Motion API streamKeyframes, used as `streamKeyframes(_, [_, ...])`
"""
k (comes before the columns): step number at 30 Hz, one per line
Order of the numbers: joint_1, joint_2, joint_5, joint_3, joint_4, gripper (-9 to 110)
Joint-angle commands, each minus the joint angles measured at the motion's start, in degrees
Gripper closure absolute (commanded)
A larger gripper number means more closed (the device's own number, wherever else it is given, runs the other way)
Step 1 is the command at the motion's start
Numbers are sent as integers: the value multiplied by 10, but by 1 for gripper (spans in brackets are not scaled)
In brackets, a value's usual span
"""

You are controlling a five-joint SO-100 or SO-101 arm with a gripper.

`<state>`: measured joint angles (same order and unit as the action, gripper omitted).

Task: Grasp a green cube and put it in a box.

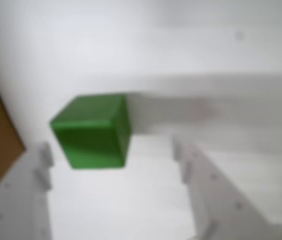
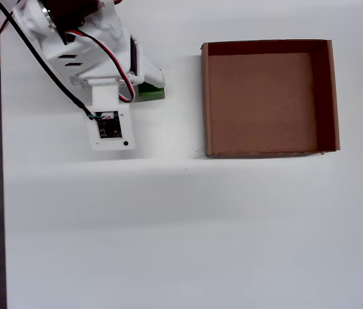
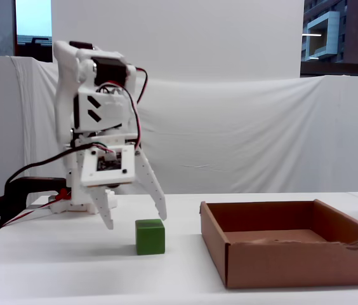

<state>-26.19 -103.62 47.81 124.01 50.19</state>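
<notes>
I can read no text, label, brand or number anywhere: the green cube [image 3: 150,236] and the box [image 2: 268,149] are both unmarked.

Small green cube [image 3: 150,236] upright on table; open brown box [image 3: 274,260] apart, empty

White plastic arm [image 3: 93,108] with angular printed shells and dark slanted slots on the side. Red and black wires [image 3: 142,79] looped around the upper part. Small dark circuit board [image 2: 109,126] set in a white wrist plate. Two long white tapered fingers [image 3: 155,187].
</notes>
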Motion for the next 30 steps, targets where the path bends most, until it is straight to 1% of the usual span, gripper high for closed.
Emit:
streamKeyframes(1, [-11,4,-5,-36,1,68])
streamKeyframes(12, [-36,49,-25,-66,5,68])
streamKeyframes(30, [-59,65,-42,-54,-2,68])
